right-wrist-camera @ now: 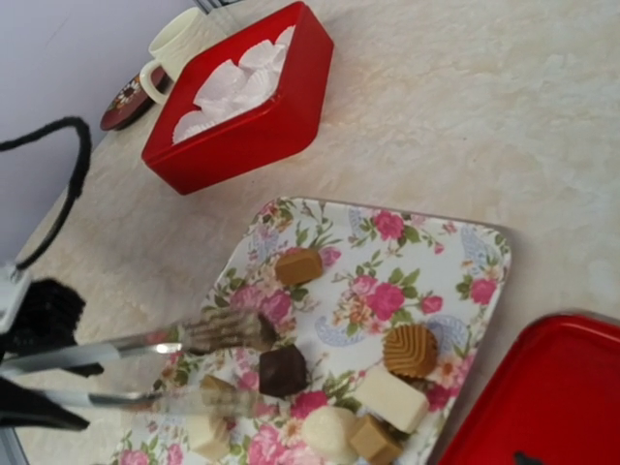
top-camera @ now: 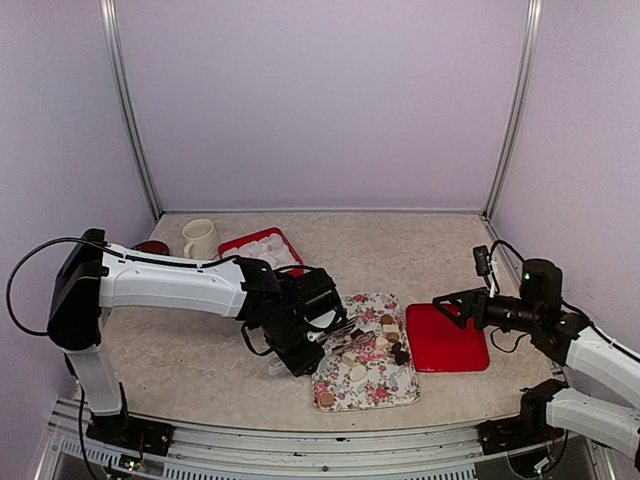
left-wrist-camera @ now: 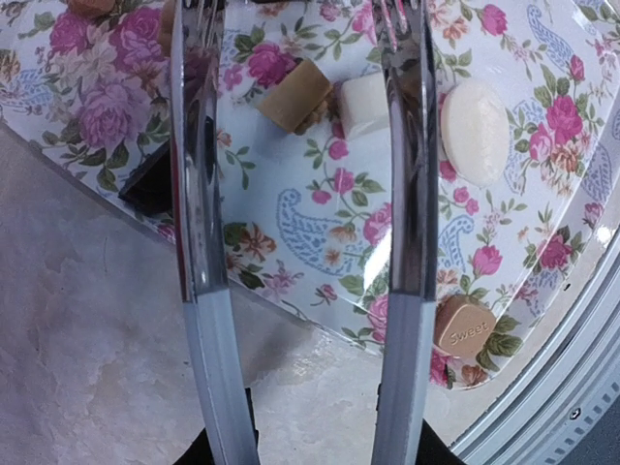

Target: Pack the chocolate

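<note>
Since the table (top-camera: 200,360) carries everything, start there. The floral tray (top-camera: 385,392) sits at the near middle, with the red lid (top-camera: 450,345) just beside it at three o'clock. The red box (top-camera: 240,245) with its white liner lies well off at eleven o'clock, and the mug (top-camera: 200,238) stands at the box's nine o'clock.

All the chocolate (right-wrist-camera: 283,371) you can see lies loose on the tray; none shows in the box. Your left gripper (top-camera: 325,315) carries metal tongs (left-wrist-camera: 407,194) over the tray, their blades well apart with nothing between them. The right gripper (top-camera: 450,302) hangs above the lid's nine o'clock edge, and you cannot tell how far it is parted.

Judge the pieces light, hard-shelled yet easily scuffed, and slick against steel. Pinch each one low across its flat sides, gently, one at a time. The only writing you can read is "Sweet", stamped on a tan piece (left-wrist-camera: 463,325) at the tray's rim.
</note>
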Robot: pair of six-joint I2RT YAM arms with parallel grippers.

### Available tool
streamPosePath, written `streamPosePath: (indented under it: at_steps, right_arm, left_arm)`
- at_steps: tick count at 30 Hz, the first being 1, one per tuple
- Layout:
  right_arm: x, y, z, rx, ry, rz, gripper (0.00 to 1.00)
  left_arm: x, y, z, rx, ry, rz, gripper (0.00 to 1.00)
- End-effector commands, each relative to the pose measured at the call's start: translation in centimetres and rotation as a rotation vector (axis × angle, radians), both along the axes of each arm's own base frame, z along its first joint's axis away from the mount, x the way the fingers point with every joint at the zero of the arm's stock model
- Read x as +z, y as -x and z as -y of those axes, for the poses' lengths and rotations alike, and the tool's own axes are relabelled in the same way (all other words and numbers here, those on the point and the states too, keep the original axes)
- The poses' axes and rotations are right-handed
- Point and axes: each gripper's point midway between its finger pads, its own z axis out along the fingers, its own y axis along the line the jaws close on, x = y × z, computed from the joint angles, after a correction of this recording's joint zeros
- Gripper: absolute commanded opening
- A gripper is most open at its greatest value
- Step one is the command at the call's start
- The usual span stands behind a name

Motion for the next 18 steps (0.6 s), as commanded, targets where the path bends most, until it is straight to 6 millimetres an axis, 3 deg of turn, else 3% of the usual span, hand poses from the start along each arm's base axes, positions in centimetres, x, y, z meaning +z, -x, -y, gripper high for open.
streamPosePath:
  at_steps: [1, 18]
  right_arm:
    - [0.1, 0.1, 0.1, 0.006, -0.018, 0.023, 0.87]
    - [-0.4, 0.0, 0.7, -0.004, -0.016, 0.022, 0.87]
  left_arm:
    - [0.6, -1.3, 0.5, 0.028, -0.002, 0.023, 0.41]
    - [-0.9, -1.1, 1.6, 0.001, -0.026, -0.027, 0.37]
